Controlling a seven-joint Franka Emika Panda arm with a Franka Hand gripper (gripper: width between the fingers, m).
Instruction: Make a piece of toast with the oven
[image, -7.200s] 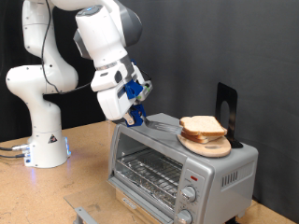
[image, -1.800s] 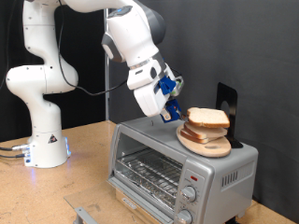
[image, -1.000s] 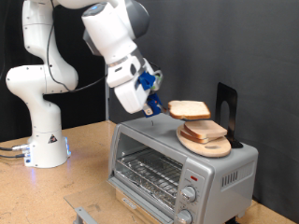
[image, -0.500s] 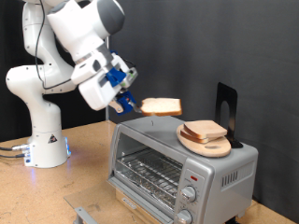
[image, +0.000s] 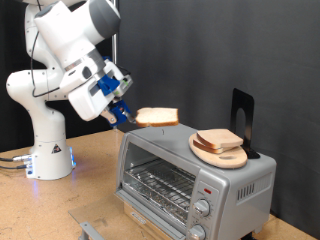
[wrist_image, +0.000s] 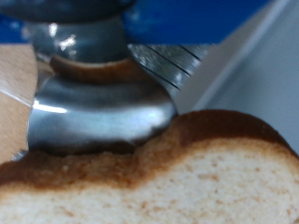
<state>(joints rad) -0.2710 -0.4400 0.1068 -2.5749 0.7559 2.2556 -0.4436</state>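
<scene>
I've got the piece of toast (image: 157, 117) resting on a metal spatula in my claw (image: 126, 114), and it hangs flat in the air above the oven (image: 190, 176), over the end of the oven's roof away from its knobs, touching nothing else. So this is the carrying step: slice lifted, not yet inside. The other two bread slices rest on the round wooden board (image: 221, 155) on top of the oven, at the knob end. The oven's front shows a bare wire rack (image: 158, 184), and I judge the slice has to come down off roof level to the front and go in level onto that rack; the door is open. From my wrist view the toast (wrist_image: 177, 182) is pale, soft-crumbed, with a dark tan crust curving round it, light stuff that could sag or slip. The oven is smooth silver-grey metal; the worktop (image: 85, 175) under it is wood-coloured.
</scene>
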